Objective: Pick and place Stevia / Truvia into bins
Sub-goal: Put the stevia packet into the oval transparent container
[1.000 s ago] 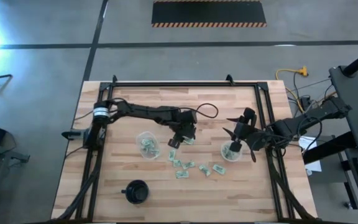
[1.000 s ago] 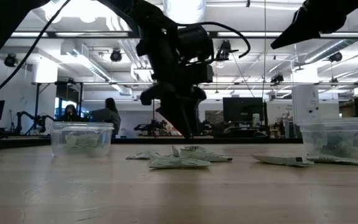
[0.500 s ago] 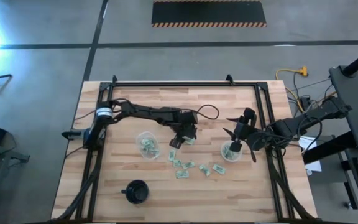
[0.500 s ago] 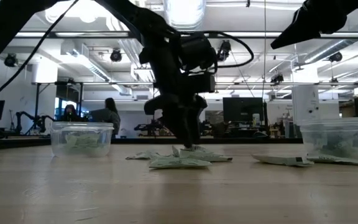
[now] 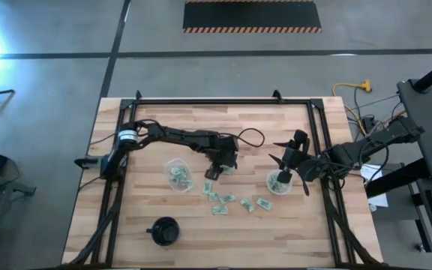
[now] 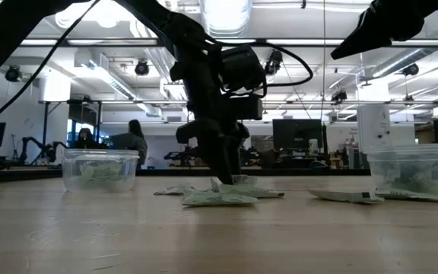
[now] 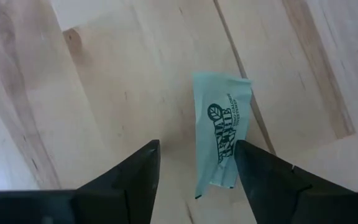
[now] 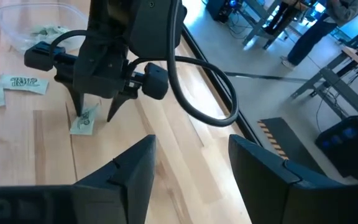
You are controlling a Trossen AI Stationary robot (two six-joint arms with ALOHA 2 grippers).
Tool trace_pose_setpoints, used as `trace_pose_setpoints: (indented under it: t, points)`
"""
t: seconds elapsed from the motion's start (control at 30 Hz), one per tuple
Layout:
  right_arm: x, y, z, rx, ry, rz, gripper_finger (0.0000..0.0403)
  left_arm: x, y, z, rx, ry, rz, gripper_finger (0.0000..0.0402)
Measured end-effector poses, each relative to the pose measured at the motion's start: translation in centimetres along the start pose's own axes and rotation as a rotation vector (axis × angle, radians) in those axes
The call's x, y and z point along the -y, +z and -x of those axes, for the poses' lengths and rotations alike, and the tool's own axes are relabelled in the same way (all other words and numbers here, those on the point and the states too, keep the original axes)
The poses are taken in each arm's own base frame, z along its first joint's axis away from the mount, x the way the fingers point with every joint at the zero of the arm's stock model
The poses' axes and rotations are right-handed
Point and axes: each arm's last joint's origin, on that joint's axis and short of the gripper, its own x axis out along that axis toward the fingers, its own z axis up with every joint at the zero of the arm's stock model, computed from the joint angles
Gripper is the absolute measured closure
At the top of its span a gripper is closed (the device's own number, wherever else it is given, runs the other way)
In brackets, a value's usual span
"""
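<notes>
On the wooden counter (image 5: 291,225), we see the left pincer (image 7: 197,163) lowered over a single green packet (image 7: 225,131), its fingers parted and straddling it, one tip resting at the packet's edge rather than cleanly outside it. Nothing is gripped yet. The same packet (image 8: 84,121) shows in the right wrist view, lying flat between the left pincer's (image 8: 96,114) two tips.

More loose packets (image 5: 229,199) lie scattered near the middle of the counter, between the two clear cups. The left cup (image 5: 175,174) and the right cup (image 5: 279,182) each already hold some packets. The right pincer (image 5: 289,161) hangs released above the right cup, holding nothing.

We judge the main risk to be the grasp itself. The packet is thin and flat against the wood, so closing fingers could slide over it, or pin it down instead of lifting it. With one tip at its edge, the packet may also skate sideways or flip out as the fingers close. A weak pinch on a corner could let it drop on the way to the cup and land outside the rim.

We also note the left cup sits just beside the working arm. A careless swing could nudge or tip this light cup and spill what it holds. A black cup (image 5: 165,231) stands well apart near the counter's front edge, out of the way.
</notes>
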Motion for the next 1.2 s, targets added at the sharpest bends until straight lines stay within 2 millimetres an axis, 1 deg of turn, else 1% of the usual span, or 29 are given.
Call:
trace_pose_setpoints:
  t: [0.13, 0.37, 0.53, 0.63, 0.93, 1.07, 1.2]
  points:
    - [0.0, 0.0, 0.0, 0.000, 0.000, 0.008, 0.0211, 0.1, -0.1, 0.0, -0.015, -0.012, 0.006, 0.0227]
    - [0.0, 0.0, 0.0, 0.000, 0.000, 0.015, 0.0211, 0.2, -0.1, 0.1, -0.025, -0.019, 0.030, 0.0282]
    - [0.0, 0.0, 0.0, 0.000, 0.000, 0.019, 0.0211, 0.3, 0.0, 0.4, -0.028, -0.010, 0.030, 0.0317]
    - [0.0, 0.0, 0.0, -0.001, 0.000, 0.020, 0.0211, 0.3, 0.1, 1.1, -0.031, -0.012, 0.031, 0.0332]
    - [0.0, -0.1, 0.0, -0.007, -0.002, 0.026, 0.0211, 0.5, 0.4, 3.3, -0.012, -0.006, 0.051, 0.0364]
    - [0.0, -0.1, 0.0, -0.007, -0.001, 0.020, 0.0211, 0.5, 0.4, 3.3, -0.007, -0.002, 0.043, 0.0371]
    - [0.0, -0.1, 0.0, -0.008, 0.004, 0.008, 0.0211, 0.5, 0.5, 3.3, -0.002, -0.002, 0.022, 0.0368]
